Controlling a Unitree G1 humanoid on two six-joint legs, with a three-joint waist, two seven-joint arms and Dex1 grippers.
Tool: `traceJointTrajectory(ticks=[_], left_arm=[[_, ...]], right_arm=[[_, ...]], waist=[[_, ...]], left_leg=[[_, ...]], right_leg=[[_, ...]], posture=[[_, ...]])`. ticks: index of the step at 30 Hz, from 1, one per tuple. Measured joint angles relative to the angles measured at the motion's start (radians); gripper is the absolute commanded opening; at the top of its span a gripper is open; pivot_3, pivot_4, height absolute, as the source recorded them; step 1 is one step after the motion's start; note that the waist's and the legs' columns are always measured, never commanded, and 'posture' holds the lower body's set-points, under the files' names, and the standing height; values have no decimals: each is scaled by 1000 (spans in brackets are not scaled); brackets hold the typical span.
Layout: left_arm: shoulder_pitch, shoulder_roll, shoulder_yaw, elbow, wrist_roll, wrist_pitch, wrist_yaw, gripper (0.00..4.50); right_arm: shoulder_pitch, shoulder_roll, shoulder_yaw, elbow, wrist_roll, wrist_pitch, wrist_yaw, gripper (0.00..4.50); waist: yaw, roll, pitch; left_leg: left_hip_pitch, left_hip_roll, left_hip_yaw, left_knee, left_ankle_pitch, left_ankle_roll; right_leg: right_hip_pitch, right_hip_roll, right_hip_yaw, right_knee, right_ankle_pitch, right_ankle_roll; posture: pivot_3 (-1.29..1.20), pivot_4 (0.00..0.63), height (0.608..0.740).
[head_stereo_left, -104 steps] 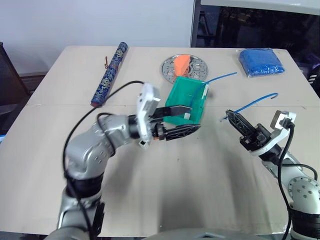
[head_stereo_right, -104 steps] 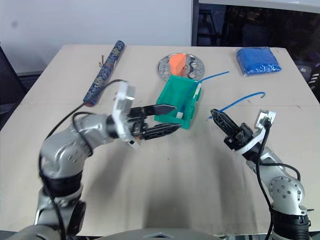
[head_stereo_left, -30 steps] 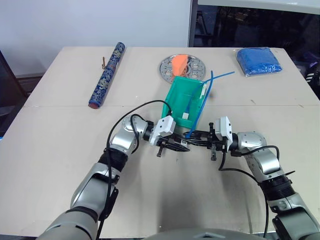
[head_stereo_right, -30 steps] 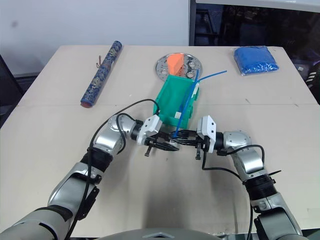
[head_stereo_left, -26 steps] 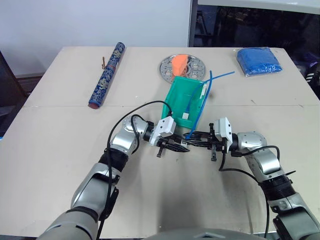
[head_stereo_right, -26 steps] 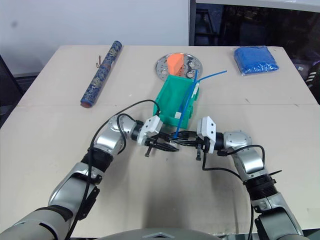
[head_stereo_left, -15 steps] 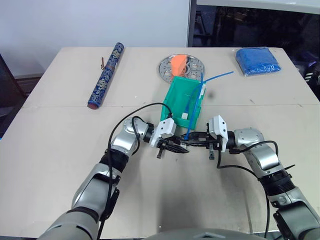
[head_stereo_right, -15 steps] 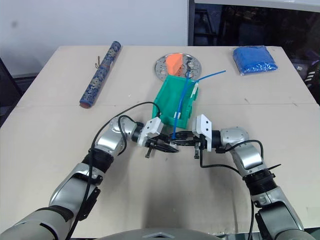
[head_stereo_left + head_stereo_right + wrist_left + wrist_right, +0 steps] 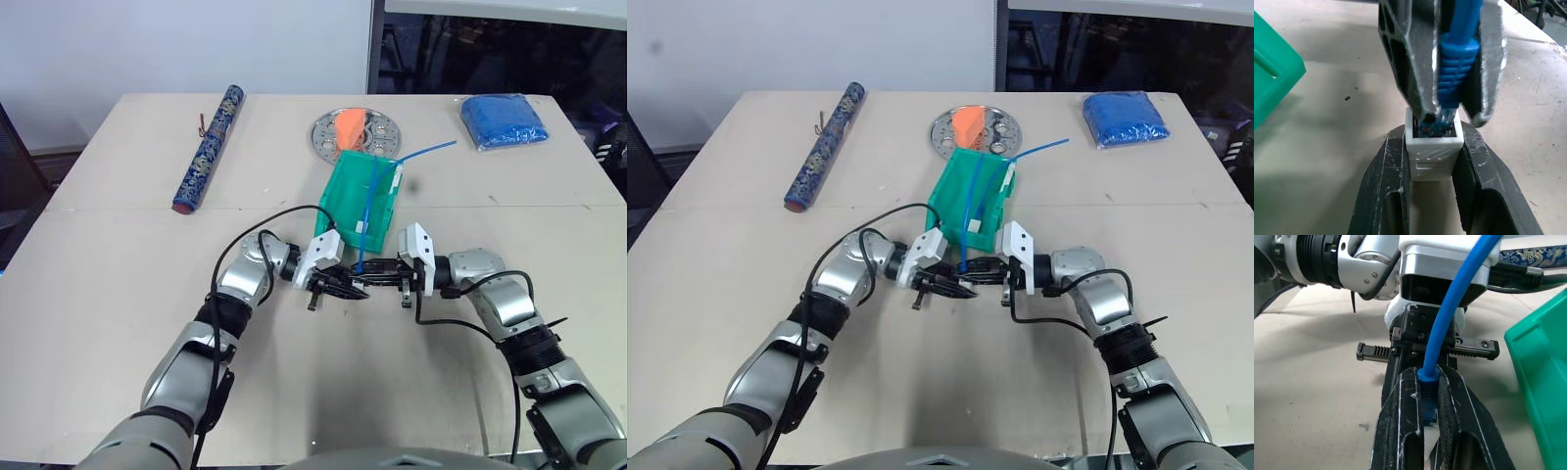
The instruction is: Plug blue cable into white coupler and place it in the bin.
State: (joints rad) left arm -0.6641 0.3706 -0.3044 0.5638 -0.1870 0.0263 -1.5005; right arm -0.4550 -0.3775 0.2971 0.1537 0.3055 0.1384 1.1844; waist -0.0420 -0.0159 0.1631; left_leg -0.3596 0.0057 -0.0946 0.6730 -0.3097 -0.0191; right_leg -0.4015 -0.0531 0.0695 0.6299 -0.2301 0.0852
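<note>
In front of the teal bin (image 9: 340,208) my two grippers meet tip to tip just above the table. My left gripper (image 9: 1432,147) is shut on the white coupler (image 9: 1433,152), with the socket facing the other hand. My right gripper (image 9: 1427,382) is shut on the ribbed boot of the blue cable (image 9: 1449,318). Its plug end sits at the mouth of the coupler's socket (image 9: 1436,128); how deep it goes is hidden. The free length of the cable (image 9: 366,211) arcs up over the bin.
A longer blue cable (image 9: 427,152) leans out of the bin toward the right. Behind it lie a round perforated metal plate (image 9: 359,130) with an orange piece, a folded blue cloth (image 9: 505,121) at the far right and a patterned dark roll (image 9: 209,145) at the far left.
Earlier the grippers were apart; over the last second they stay tip to tip. My right hand has moved a little to the left and the cable's free length has swung left over the bin.
</note>
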Motion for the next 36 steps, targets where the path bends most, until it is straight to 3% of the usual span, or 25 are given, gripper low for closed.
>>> traceJointTrajectory(ticks=[5, 9, 11, 12, 14, 18, 24, 28, 32, 36], left_arm=[[2, -5, 8, -1, 0, 15, 1, 586], [30, 0, 47, -44, -13, 13, 4, 586], [48, 13, 68, -102, -24, 30, 15, 1599], [58, 21, 72, -131, -30, 36, 17, 1822], [113, 40, 81, -253, -40, 55, 47, 2859], [247, 97, 100, -443, -41, 126, 139, 4470], [423, 199, 265, -855, -90, 430, 405, 4470], [427, 214, 397, -1075, -149, 672, 599, 4470], [368, 211, 457, -1181, -189, 875, 764, 4500], [298, 205, 473, -1222, -209, 986, 877, 4500]], right_arm=[[-11, 10, -10, 25, 15, 7, 13, 0], [-5, 70, -88, 35, 122, 123, -3, 0], [-17, 73, -105, 7, 156, 175, -9, 0], [-25, 75, -114, 0, 168, 194, -19, 0], [-45, 66, -141, -41, 204, 262, -44, 0], [-69, 38, -170, -103, 235, 354, -96, 0], [-224, 42, -237, -83, 250, 513, -264, 0], [-376, 53, -238, 54, 206, 578, -370, 0], [-481, 89, -238, 223, 157, 552, -414, 1500], [-575, 119, -280, 415, 90, 412, -503, 3449]], waist=[[1, 0, -1], [0, 0, -1], [0, 0, -1], [0, 1, -1], [0, 1, -1], [-4, 1, 0], [-1, 1, 0], [5, 1, 0], [1, 0, 0], [0, 0, 0]], left_leg=[[0, 0, -1, 1, 0, 0], [-2, 0, -1, 1, 2, -4], [-3, 0, -2, 0, 2, -4], [-3, 0, -2, 0, 2, -4], [-2, 0, -2, -1, 2, -4], [-3, 0, -1, -2, 2, -4], [-3, 1, -1, -2, 0, 0], [-3, 0, -1, -2, 0, 0], [-3, 0, -1, -2, 1, -1], [-4, 0, 0, -4, 3, -6]], right_leg=[[1, 0, 0, 0, 0, 0], [-1, 0, -1, 0, 0, 0], [-1, 0, -1, 0, 0, 0], [-1, 0, -1, -1, 0, 0], [-1, 0, -1, -1, 0, 0], [-3, -1, 0, -1, 0, 0], [-4, -1, -1, 1, 0, 0], [-4, -1, -2, 2, 1, -1], [-4, -1, -2, 2, 1, -1], [-5, -1, -2, -1, 1, -1]], posture=[[0, 150, 740], [0, 150, 740], [0, 150, 740], [0, 150, 740], [0, 150, 740], [0, 150, 740], [0, 150, 740], [0, 150, 740], [0, 150, 740], [0, 150, 740]])
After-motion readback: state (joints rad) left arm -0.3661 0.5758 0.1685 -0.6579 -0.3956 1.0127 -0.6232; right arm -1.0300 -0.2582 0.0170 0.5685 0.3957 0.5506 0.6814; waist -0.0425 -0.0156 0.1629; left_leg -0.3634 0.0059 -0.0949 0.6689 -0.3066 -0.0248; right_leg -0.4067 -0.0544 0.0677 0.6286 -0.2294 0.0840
